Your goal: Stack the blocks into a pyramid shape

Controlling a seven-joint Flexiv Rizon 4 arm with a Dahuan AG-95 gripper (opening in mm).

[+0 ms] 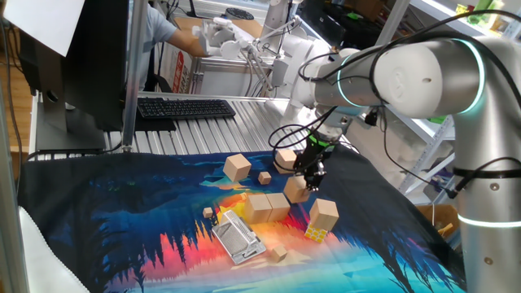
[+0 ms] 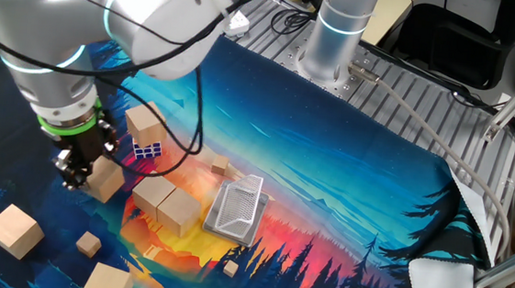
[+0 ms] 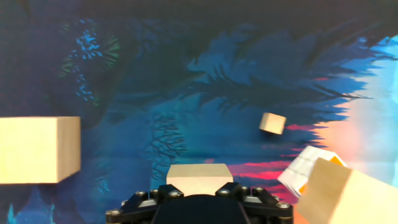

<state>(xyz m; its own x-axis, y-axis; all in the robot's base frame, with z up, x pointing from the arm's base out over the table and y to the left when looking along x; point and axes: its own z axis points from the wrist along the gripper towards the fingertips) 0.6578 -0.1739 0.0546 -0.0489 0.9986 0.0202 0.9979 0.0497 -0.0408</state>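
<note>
My gripper (image 1: 311, 172) is shut on a tan wooden block (image 1: 297, 190) and holds it low over the cloth, just right of two blocks (image 1: 268, 207) that sit side by side. In the other fixed view the gripper (image 2: 75, 168) holds this block (image 2: 106, 181) left of the pair (image 2: 166, 201). In the hand view the held block (image 3: 199, 178) sits between the jaws of the gripper (image 3: 199, 191). Another block (image 1: 323, 213) rests on a multicoloured puzzle cube (image 1: 316, 233). Two loose blocks (image 1: 238, 167) (image 1: 285, 157) lie further back.
A metal grater-like piece (image 1: 238, 237) lies in front of the pair. Tiny wooden cubes (image 1: 264, 177) (image 1: 209, 213) (image 1: 278, 254) are scattered on the colourful cloth (image 1: 122, 220). A keyboard (image 1: 186, 107) is on the table behind the cloth, and a person's arm is behind the table.
</note>
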